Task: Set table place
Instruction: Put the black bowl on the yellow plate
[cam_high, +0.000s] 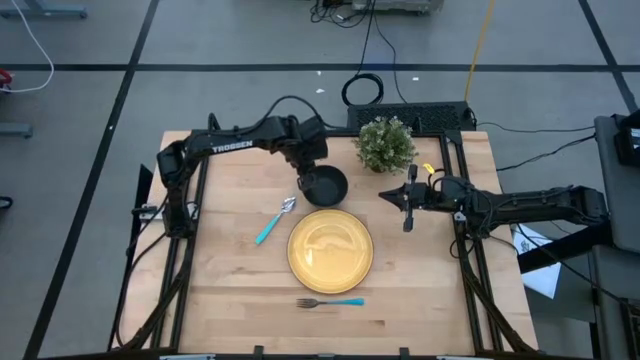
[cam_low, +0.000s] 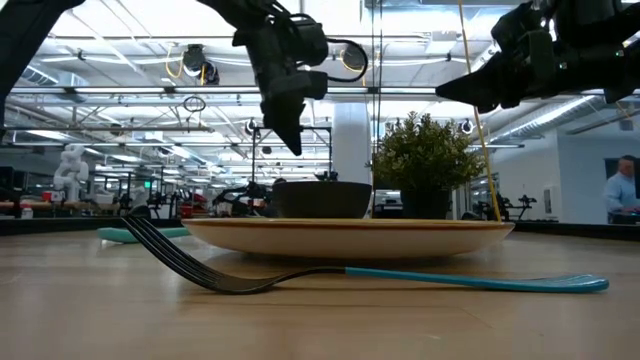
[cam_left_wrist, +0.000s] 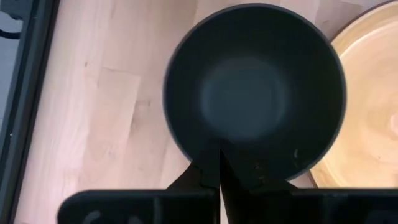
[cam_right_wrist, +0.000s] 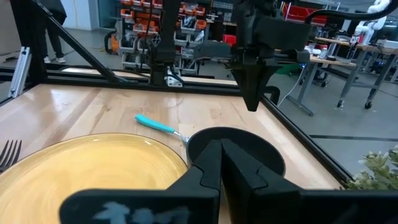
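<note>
High view, left to right. The large square light-wood butcher-block table (cam_high: 230, 290), edged with a black metal frame, carries both dark arms. The left arm reaches in from the table's left rear corner; the left gripper (cam_high: 307, 172) hangs above the near-left rim of the small round black bowl (cam_high: 326, 184), its fingers pressed together and holding nothing. In the low view this gripper (cam_low: 292, 138) points straight down, clear of the bowl (cam_low: 322, 199) below it — a visible gap separates the two.

Left of centre lies the metal spoon with a turquoise handle (cam_high: 274, 220), set diagonally, its metal head toward the bowl and apart from it. The bowl rests on the wood just behind the round yellow plate (cam_high: 330, 248), the two rims close together. The plate occupies the table's middle. In front of it, near the front edge, lies the metal fork with a turquoise handle (cam_high: 331, 302), parallel to that edge, tines pointing left, apart from the plate.

Behind and right of the bowl stands the small green potted plant (cam_high: 386, 144), at the rear edge. Farther right, the right arm enters from the table's right side — the right gripper (cam_high: 408, 200) hovers over bare wood to the right of the plate, fingers closed and empty.
</note>
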